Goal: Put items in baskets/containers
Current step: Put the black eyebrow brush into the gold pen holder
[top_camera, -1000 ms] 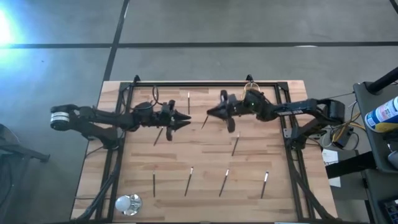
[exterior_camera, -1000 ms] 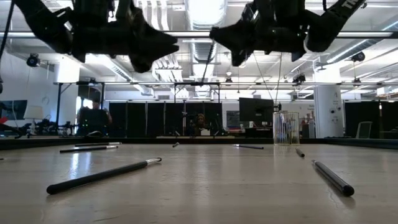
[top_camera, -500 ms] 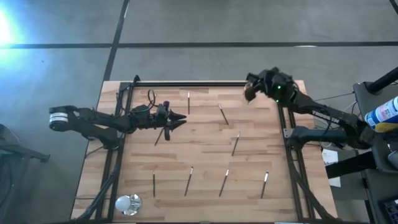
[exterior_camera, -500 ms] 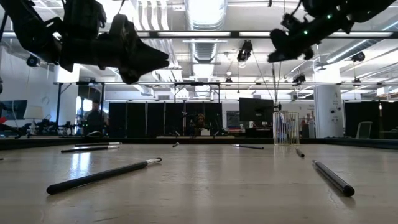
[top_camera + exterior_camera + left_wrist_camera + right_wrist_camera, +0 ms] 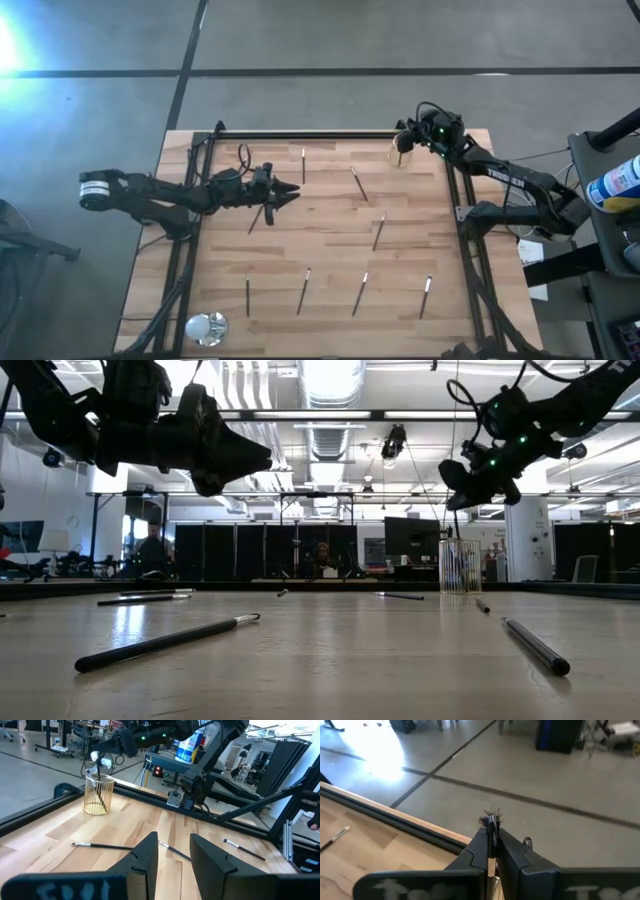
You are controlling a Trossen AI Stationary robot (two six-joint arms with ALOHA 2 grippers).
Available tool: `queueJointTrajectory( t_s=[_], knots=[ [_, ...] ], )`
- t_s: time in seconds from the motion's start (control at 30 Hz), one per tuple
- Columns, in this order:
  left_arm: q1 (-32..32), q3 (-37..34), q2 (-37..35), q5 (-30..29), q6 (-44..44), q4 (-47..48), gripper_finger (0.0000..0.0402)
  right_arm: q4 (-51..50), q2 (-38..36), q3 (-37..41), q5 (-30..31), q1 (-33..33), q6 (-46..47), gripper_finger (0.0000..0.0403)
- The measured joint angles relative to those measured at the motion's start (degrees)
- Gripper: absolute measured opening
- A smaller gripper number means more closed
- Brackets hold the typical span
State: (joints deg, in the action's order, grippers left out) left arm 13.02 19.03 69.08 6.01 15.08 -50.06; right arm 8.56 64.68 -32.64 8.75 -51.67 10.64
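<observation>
Overhead ceiling fixtures [image 5: 325,380] light the scene unevenly. In the high view, strong glare [image 5: 8,45] blooms on the floor at the far left edge. In the low view, both arms appear as dark silhouettes against the bright ceiling, and the table [image 5: 330,660] shows a soft sheen. A blown-out patch [image 5: 365,750] on the floor washes out the right wrist view.

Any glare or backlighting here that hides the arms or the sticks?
High view: a blown-out glare patch sits at the left edge on the floor, off the table. Low view: bright ceiling lights backlight both arms into silhouettes; the nearest stick is clear. Right wrist view: a washed-out floor patch at the upper left.
</observation>
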Motion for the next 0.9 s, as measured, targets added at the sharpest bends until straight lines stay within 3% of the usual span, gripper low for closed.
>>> queueJointTrajectory(
  t_s=[0.47,0.67,0.9],
  knots=[
    [0.00,0.00,0.02,-1.62,1.00,2.67,0.0105,-6.81,2.30,0.00,0.11,0.01,6.09,0.0030],
    [0.02,0.00,0.04,-5.12,5.75,3.21,0.0105,-8.72,1.42,-0.41,0.23,0.01,5.93,0.0071],
    [0.04,0.58,0.02,-5.29,9.09,6.99,0.0105,-10.83,-1.15,-1.60,0.06,0.01,3.86,0.0119]
  ],
)
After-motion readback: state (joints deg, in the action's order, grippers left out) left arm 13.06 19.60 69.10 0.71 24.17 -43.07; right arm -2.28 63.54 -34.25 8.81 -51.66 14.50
